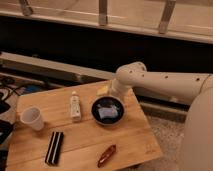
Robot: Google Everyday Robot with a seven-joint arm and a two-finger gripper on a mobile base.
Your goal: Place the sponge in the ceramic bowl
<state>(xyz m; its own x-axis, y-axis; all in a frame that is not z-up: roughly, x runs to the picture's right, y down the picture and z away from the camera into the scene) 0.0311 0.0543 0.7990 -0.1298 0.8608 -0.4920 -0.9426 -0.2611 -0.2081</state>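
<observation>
The light-blue sponge (pixel 106 113) lies inside the black ceramic bowl (pixel 94 111), which stands on the wooden table right of centre. My gripper (pixel 114 93) hangs at the end of the white arm, just above the bowl's far rim and apart from the sponge. The arm reaches in from the right.
A small yellowish finger of the gripper shows behind the bowl. A white paper cup (pixel 32 118) stands at the left, with a small white bottle (pixel 75 106) between cup and bowl. Near the front of the wooden table (pixel 75 137) lie a black flat object (pixel 54 148) and a reddish-brown object (pixel 107 155).
</observation>
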